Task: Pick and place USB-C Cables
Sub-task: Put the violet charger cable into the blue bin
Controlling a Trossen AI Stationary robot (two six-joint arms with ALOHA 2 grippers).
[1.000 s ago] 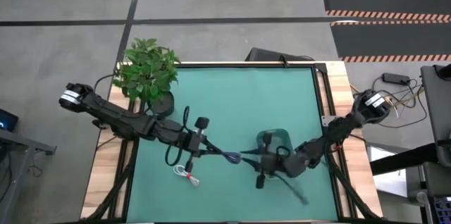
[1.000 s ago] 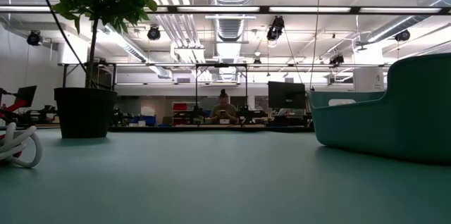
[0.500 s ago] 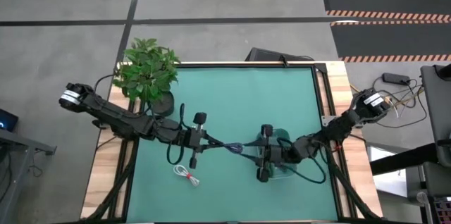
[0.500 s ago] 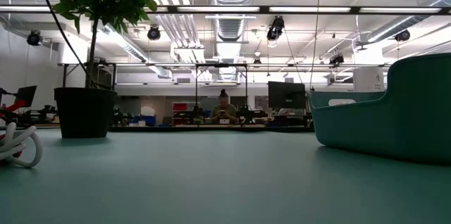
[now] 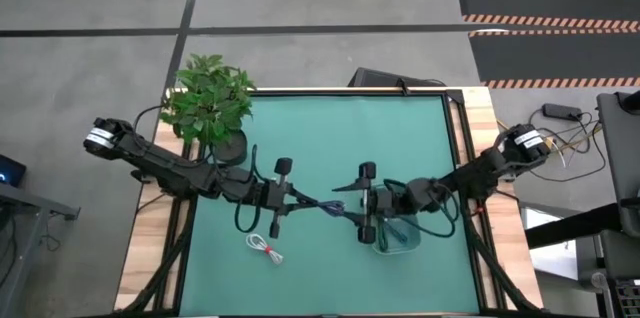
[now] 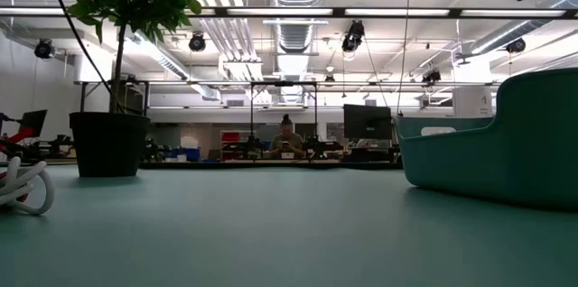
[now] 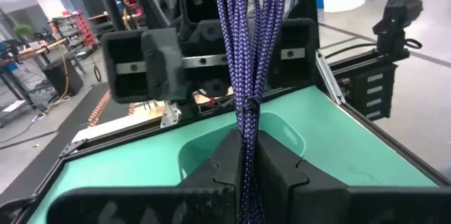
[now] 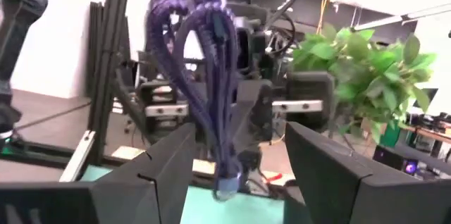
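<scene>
A navy blue USB-C cable bundle (image 5: pixel 326 207) hangs in the air over the middle of the green mat, with my left gripper (image 5: pixel 298 201) shut on it. My right gripper (image 5: pixel 352 208) faces it from the table's right, open. Its two fingers (image 8: pixel 158 164) stand on either side of the bundle's free end (image 8: pixel 224 180) without touching it. A white cable with a red tie (image 5: pixel 263 247) lies on the mat nearer the front, left of centre; it also shows in the low view as the white cable (image 6: pixel 24 188). My left gripper pinches the navy bundle near one end (image 7: pixel 247 155) between its two fingers, coming level from the table's left, with the fingers along the bundle. The looped rest (image 7: pixel 251 20) sticks out past the fingertips toward my right gripper, lifted clear of the mat.
A teal bin (image 5: pixel 402 238) stands on the mat under my right arm, right of centre. A potted plant (image 5: pixel 208 98) is at the far left corner. Wooden rails (image 5: pixel 482 148) run along the mat's sides.
My right gripper has risen a little and opened wider beside the free end of the navy bundle. The bundle has stayed in my left gripper, about where it was.
</scene>
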